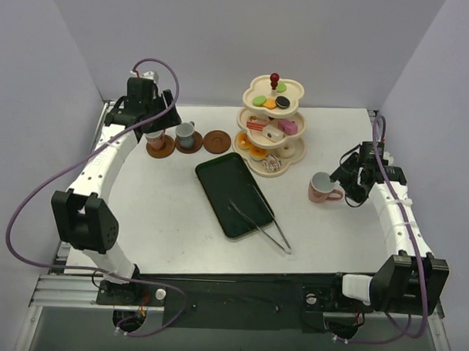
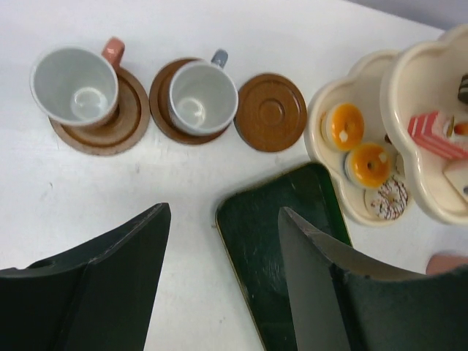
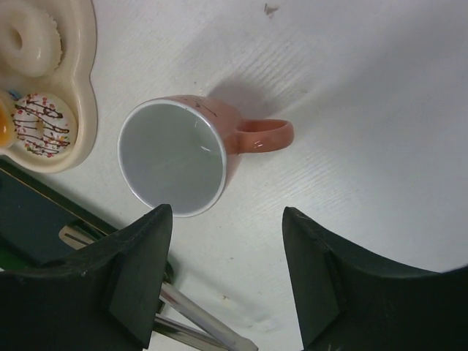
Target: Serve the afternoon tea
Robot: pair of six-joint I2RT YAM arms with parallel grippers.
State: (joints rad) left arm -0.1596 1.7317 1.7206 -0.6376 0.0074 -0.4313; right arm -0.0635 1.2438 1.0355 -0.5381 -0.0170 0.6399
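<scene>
right end effector (image 3: 225,212) released by empty pink cup (image 3: 174,157), left end effector (image 2: 223,210) released — stand (image 1: 298,151) holds sweets (image 1: 287,126)

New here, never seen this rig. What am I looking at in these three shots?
Two robot arms bolted to a table. The overhead picture looks down from behind them; the other two come from a camera on each wrist, its dark fingers in front. Left fingers hang open above a pink-handled cup and a grey-handled cup, both on saucers, plus a bare saucer. Right fingers stand open near a loose pink cup. Also there: a tiered stand of toy sweets, a green tray, metal tongs. Nothing is held.
</scene>
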